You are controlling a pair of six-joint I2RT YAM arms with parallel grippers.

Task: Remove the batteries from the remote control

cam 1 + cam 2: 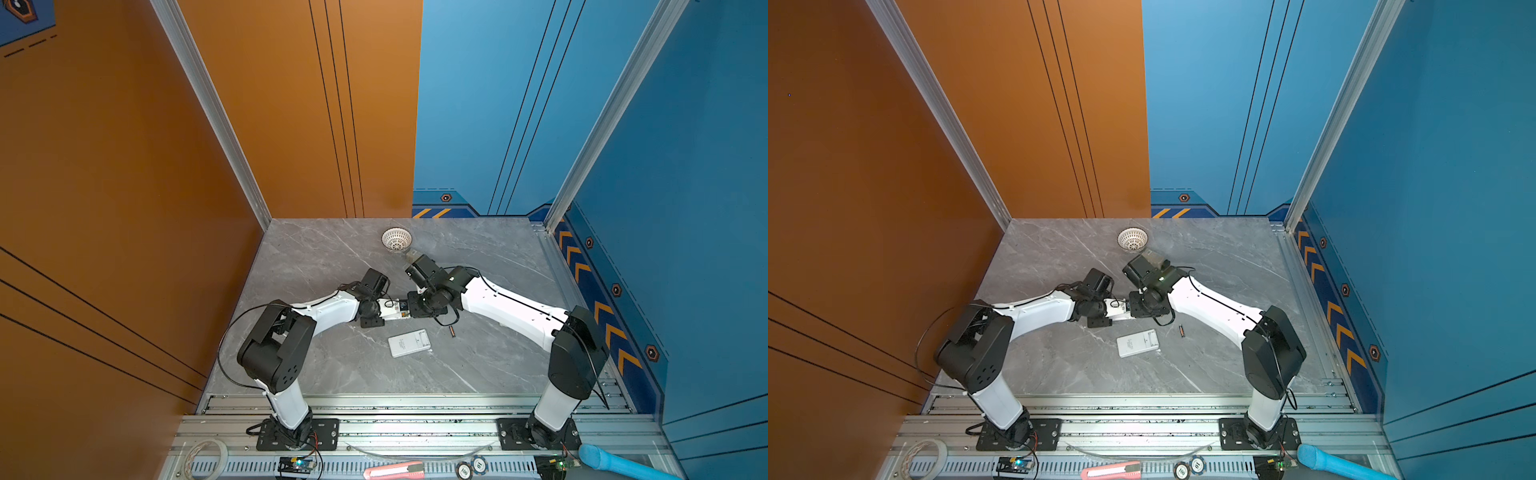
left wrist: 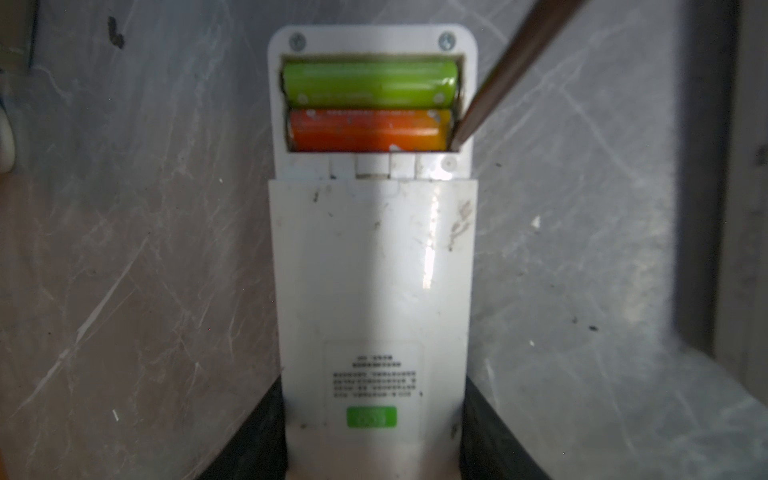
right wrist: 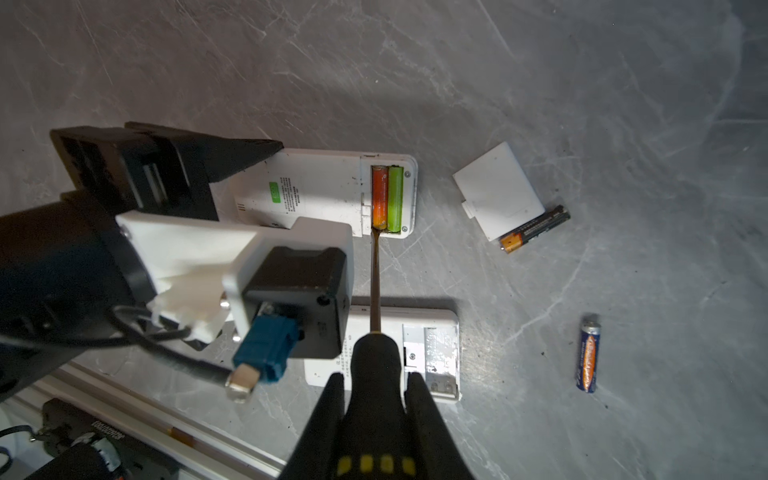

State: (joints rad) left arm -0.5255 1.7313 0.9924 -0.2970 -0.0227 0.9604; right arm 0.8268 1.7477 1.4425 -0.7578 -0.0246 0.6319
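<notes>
As my left gripper (image 2: 374, 386) pinned the remote control (image 3: 324, 191), my right gripper (image 3: 376, 380) clamped the screwdriver (image 3: 376, 282), tip at its orange battery (image 3: 379, 195): prying needed gentle leverage next!

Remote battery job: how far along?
Done: cover off; black-and-orange battery and blue battery lie loose on the table. In hand: left gripper clamps the remote; right gripper holds the screwdriver, tip at the end of the orange battery. To do: it and the green battery both sit in the remote.
</notes>
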